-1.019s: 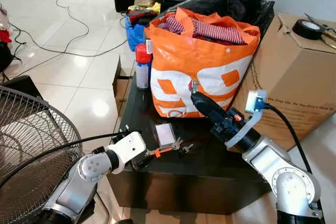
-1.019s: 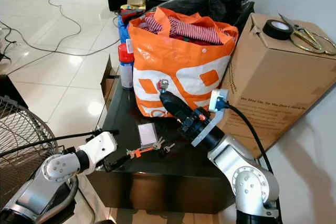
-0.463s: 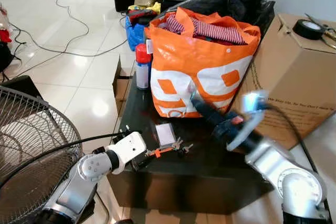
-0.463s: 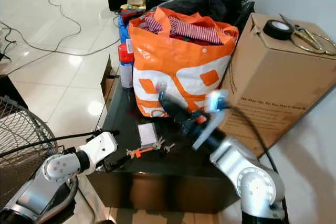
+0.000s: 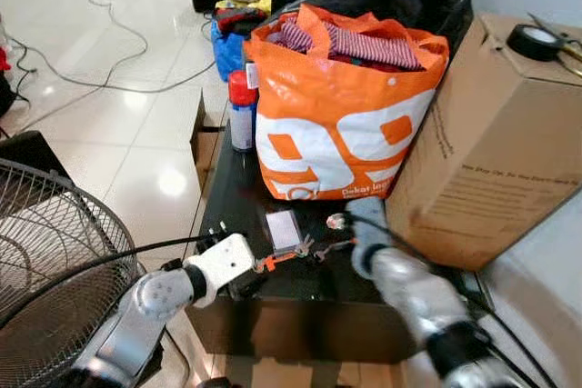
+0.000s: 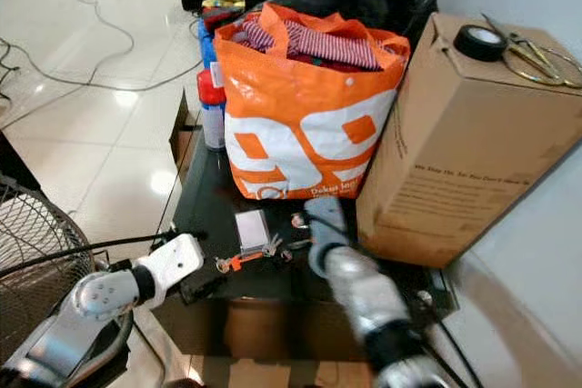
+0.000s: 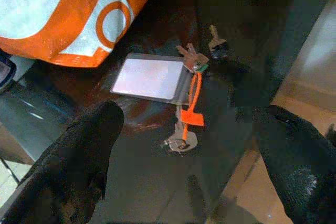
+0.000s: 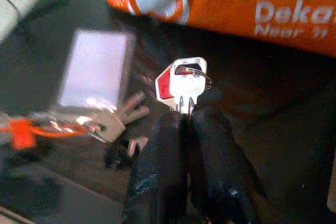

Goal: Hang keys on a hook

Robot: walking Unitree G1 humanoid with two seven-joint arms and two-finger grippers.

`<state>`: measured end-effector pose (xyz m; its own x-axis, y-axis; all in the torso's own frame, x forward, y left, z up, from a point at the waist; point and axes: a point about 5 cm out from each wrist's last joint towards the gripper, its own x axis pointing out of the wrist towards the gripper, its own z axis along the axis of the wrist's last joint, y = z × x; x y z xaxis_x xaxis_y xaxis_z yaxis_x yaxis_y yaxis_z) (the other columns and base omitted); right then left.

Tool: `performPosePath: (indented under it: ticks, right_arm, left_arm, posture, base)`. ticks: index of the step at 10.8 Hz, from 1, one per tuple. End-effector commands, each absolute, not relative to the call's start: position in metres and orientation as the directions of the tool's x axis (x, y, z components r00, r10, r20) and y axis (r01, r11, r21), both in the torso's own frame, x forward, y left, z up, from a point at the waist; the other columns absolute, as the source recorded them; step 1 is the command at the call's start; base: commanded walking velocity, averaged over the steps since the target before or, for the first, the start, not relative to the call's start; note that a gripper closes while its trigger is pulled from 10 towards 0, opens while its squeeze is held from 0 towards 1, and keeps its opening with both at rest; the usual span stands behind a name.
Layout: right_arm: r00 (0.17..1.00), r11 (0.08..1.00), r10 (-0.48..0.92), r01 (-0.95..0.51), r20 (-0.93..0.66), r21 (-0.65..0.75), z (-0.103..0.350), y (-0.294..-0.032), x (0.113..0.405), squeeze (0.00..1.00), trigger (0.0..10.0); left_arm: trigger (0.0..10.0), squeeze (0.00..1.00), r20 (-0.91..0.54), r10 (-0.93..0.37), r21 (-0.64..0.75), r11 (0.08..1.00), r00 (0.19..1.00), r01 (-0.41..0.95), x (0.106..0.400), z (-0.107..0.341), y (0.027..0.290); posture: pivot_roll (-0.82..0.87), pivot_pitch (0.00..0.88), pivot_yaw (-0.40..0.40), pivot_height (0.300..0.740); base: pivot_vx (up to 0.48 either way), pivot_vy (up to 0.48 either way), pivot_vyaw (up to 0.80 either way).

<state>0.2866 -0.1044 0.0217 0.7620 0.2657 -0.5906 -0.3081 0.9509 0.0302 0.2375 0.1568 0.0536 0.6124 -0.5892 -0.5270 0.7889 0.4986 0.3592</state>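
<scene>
A bunch of keys with an orange strap and a clear card holder lies on the dark low table, near its front edge. My left gripper stands open at that edge, its fingers wide apart on either side of the strap without touching it. My right gripper is shut on two keys on a ring, one with a red head and one with a silver-white head. It hovers low over the table just right of the bunch, in front of the orange bag. The right arm is blurred.
A large cardboard box with a tape roll on top stands right of the bag. A red-capped spray can stands behind the bag's left side. A fan grille is at my left. Cables trail over the tiled floor.
My right arm has swung down and left, carrying its keys from in front of the bag to just right of the bunch. The camera has shifted slightly. The left gripper has stayed put.
</scene>
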Motion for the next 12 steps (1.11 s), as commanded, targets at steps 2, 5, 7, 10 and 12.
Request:
performPosePath:
  ticks: [2, 5, 7, 10, 12]
  right_arm:
    - [0.763, 0.959, 0.159, -0.270, -0.626, -0.086, 0.007, -0.114, 0.287, 0.00, 10.0]
    - [0.752, 0.967, 0.133, -0.241, -0.645, -0.082, -0.010, -0.124, 0.277, 0.00, 10.0]
    - [0.726, 0.963, 0.166, -0.264, -0.667, -0.047, -0.014, -0.126, 0.270, 0.00, 10.0]
    - [0.702, 0.973, 0.178, -0.231, -0.690, 0.017, -0.022, -0.133, 0.261, 1.00, 10.0]
    - [0.696, 0.972, 0.191, -0.234, -0.692, 0.032, -0.022, -0.133, 0.260, 1.00, 10.0]
  left_arm:
    - [10.0, 0.54, -0.548, -0.580, 0.355, 0.491, 0.603, 0.795, 0.228, 0.055, 0.163]
    - [10.0, 0.54, -0.562, -0.577, 0.338, 0.494, 0.593, 0.801, 0.221, 0.054, 0.165]
    - [10.0, 0.54, -0.543, -0.583, 0.337, 0.508, 0.604, 0.793, 0.224, 0.056, 0.163]
    - [10.0, 0.55, -0.522, -0.585, 0.343, 0.522, 0.620, 0.781, 0.229, 0.060, 0.163]
    - [10.0, 0.54, -0.519, -0.586, 0.344, 0.522, 0.622, 0.780, 0.231, 0.061, 0.162]
  posture:
    - [0.01, 0.091, -0.087, 0.740]
    - [0.00, 0.103, -0.090, 0.740]
    - [0.00, 0.103, -0.083, 0.740]
    - [-0.01, 0.102, -0.077, 0.740]
    - [-0.01, 0.102, -0.077, 0.740]
  base:
    - [0.000, 0.000, 0.00]
    - [0.000, 0.000, 0.00]
    - [0.000, 0.000, 0.00]
    - [0.000, 0.000, 0.00]
    - [0.000, 0.000, 0.00]
